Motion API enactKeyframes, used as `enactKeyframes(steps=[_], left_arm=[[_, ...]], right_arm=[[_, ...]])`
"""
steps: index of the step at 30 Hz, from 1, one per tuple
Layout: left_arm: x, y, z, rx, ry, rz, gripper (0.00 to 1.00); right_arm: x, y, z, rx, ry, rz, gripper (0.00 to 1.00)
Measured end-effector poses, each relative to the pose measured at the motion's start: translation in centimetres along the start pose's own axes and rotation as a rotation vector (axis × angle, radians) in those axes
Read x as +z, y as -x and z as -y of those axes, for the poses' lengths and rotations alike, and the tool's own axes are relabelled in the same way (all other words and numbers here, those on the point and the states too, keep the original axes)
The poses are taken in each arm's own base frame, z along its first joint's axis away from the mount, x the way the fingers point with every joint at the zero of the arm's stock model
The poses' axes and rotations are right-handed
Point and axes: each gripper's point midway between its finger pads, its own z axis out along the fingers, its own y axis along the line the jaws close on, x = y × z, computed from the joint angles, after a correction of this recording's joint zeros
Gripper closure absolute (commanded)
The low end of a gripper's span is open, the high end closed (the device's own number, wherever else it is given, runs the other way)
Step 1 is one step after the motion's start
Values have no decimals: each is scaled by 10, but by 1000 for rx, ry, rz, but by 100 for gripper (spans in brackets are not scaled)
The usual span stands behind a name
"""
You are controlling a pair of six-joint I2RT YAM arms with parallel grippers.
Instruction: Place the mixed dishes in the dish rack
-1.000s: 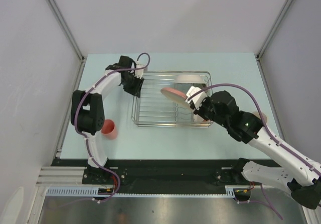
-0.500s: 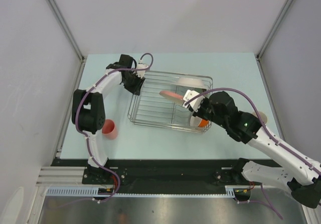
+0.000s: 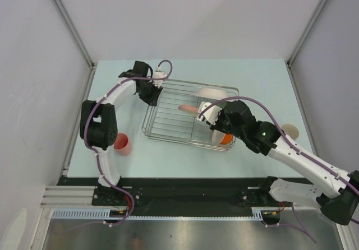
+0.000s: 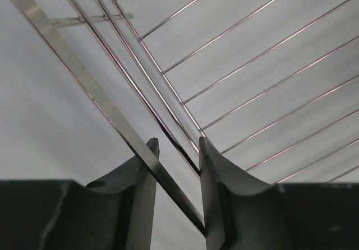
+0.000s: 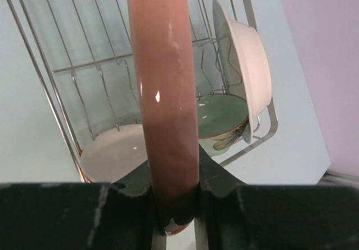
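R gripper (image 5: 175,197) tight on glossy pink plate (image 5: 165,93), edge-on over silver wire rack (image 3: 168,124) (L gripper (image 4: 178,149) tight on its rim).

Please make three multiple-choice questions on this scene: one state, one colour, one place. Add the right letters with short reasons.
1. The left gripper is: A open in the air; B shut on the rim of the silver wire dish rack; C holding a bowl.
2. The round plate in the right gripper is: A blue; B black; C pink.
3. The coral-pink cup stands: A on the pale blue table; B in the rack; C on the plate.
Answers: B, its fingers clamp the rim bar; C, its edge shows pink; A, it stands outside the rack.
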Motion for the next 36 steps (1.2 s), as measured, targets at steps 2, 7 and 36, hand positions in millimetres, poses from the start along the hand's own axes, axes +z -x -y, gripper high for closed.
enactKeyframes(steps=[2,7,36], left_arm=[[0,0,1,9,-1,9,100],[-1,0,2,32,0,19,56],[-61,22,22,55,-108,132,0]], right_arm=[[3,-3,0,-13,-3,-15,100],[6,-8,3,-50,-14,-47,100],[25,-21,-10,-115,37,-117,100]])
